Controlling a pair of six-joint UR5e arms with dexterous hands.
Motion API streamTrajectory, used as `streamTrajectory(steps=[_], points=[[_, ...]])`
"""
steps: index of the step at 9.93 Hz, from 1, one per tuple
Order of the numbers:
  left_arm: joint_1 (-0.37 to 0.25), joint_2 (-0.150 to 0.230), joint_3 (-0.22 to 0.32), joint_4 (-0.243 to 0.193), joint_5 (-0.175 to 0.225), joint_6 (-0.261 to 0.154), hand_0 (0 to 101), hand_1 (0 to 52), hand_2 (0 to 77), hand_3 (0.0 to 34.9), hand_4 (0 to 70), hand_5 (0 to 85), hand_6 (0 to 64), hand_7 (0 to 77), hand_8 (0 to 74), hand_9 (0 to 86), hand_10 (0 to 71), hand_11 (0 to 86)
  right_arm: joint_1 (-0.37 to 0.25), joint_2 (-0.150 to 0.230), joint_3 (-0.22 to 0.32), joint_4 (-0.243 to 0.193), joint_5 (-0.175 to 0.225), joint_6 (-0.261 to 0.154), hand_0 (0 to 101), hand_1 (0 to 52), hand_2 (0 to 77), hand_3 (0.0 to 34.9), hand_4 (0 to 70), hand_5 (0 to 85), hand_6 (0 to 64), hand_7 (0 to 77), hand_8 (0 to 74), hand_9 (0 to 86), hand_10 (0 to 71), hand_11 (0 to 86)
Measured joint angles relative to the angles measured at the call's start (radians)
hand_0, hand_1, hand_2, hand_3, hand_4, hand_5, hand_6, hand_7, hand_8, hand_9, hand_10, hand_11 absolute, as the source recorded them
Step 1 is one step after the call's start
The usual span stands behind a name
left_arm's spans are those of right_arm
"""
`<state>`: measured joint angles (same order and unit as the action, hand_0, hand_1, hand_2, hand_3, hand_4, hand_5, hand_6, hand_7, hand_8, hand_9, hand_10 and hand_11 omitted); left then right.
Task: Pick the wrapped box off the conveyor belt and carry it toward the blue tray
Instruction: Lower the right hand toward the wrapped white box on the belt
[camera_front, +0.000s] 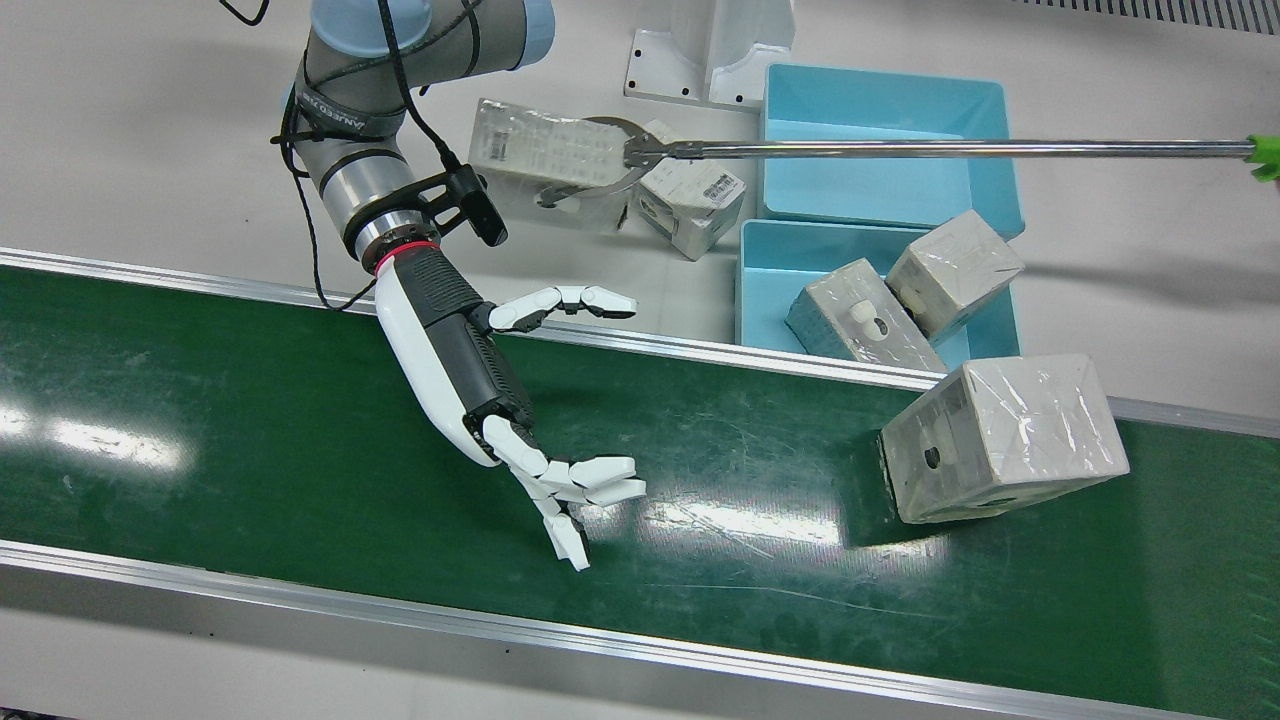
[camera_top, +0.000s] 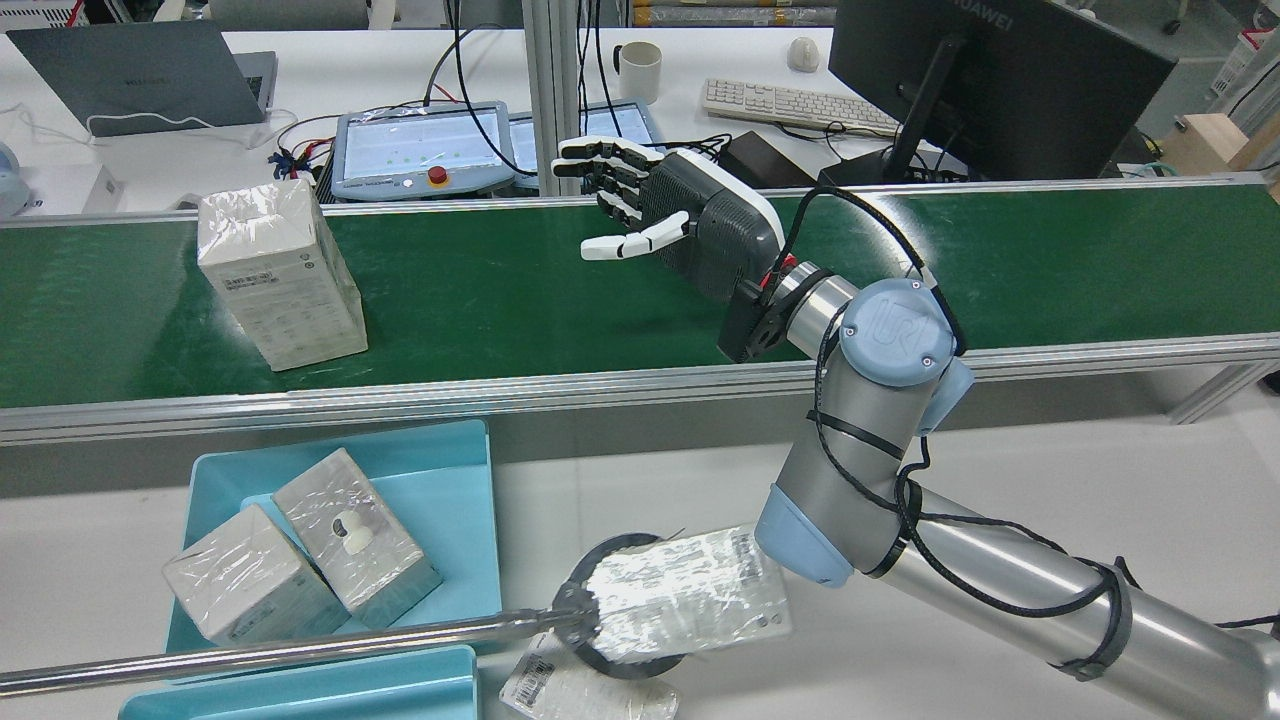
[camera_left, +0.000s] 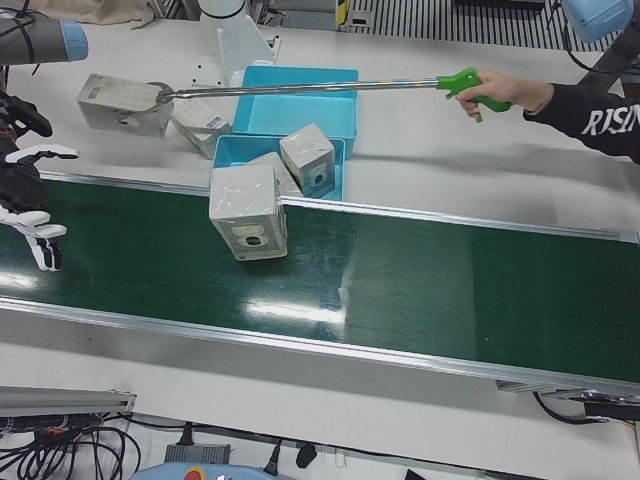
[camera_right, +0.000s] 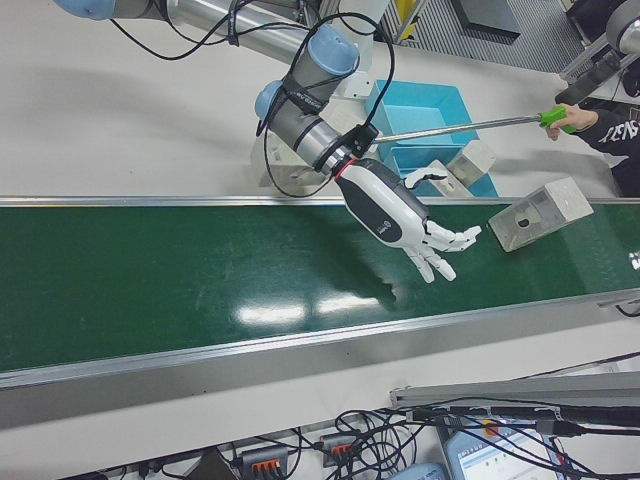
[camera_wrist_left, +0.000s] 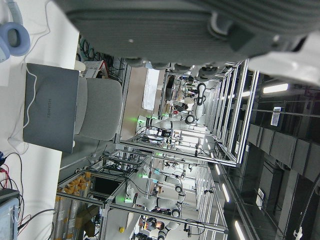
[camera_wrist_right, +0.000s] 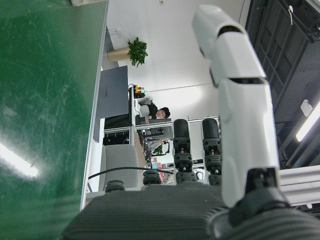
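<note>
The wrapped box (camera_front: 1005, 435) stands alone on the green conveyor belt (camera_front: 200, 420), close to the belt's tray-side edge; it also shows in the rear view (camera_top: 280, 275) and the left-front view (camera_left: 248, 212). My right hand (camera_front: 470, 380) hovers over the belt's middle, open, fingers spread, nothing in it, a good distance from the box (camera_right: 540, 213). The rear view shows the same hand (camera_top: 680, 225), palm turned toward that camera. Two blue trays (camera_front: 885, 150) sit just off the belt beside the box. Only the grey body of my left hand (camera_wrist_left: 200, 20) shows, its fingers hidden.
The nearer blue tray (camera_front: 770, 290) holds two wrapped boxes (camera_front: 860, 315). A person's hand (camera_left: 510, 90) holds a long metal reacher (camera_front: 950, 150) clamped on a thick wrapped box (camera_front: 545, 150). A small labelled box (camera_front: 690, 200) lies beside it on the white table.
</note>
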<state>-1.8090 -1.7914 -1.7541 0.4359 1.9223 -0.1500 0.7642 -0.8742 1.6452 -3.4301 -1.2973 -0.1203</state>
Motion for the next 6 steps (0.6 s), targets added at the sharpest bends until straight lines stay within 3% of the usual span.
streamTrajectory(steps=[3, 6], points=[[0.0, 0.0, 0.0, 0.0, 0.0, 0.0, 0, 0.0, 1.1, 0.0, 0.0, 1.1, 0.0, 0.5, 0.5, 0.0, 0.5, 0.5, 0.004, 0.006, -0.025, 0.004, 0.0, 0.002, 50, 16.4, 19.1, 13.5, 14.2, 26.2, 7.1, 24.0, 0.5, 3.8, 0.0, 1.1], [0.0, 0.0, 0.0, 0.0, 0.0, 0.0, 0, 0.0, 1.1, 0.0, 0.0, 1.1, 0.0, 0.5, 0.5, 0.0, 0.5, 0.0, 0.004, 0.04, -0.038, 0.008, 0.0, -0.002, 49, 16.4, 16.9, 14.8, 12.0, 25.6, 6.5, 23.5, 0.0, 3.8, 0.0, 1.1]])
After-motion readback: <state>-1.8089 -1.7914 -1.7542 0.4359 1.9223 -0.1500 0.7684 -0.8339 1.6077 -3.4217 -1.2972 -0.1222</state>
